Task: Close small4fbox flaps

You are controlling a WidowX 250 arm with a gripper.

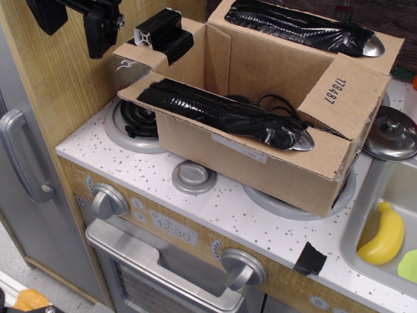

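Observation:
The small4fbox (260,153) is a brown cardboard box standing across the toy stove's burners, with a white label on its near long side. The near long flap (221,111), with crinkled black tape, sticks outward, away from the opening. The far long flap (300,26), also taped, stands up and leans back. The right short flap (339,91), printed "178487", is partly folded in. The left short flap (140,55) sticks outward. My gripper (133,32) is at the top left with its fingers apart. One finger (166,36) hangs just left of the left short flap.
A steel pot lid (391,130) lies right of the box. The sink (365,202) holds a yellow banana (384,235) and a green item (409,264). A wooden panel (58,85) rises at the left. A black cable (273,101) lies inside the box.

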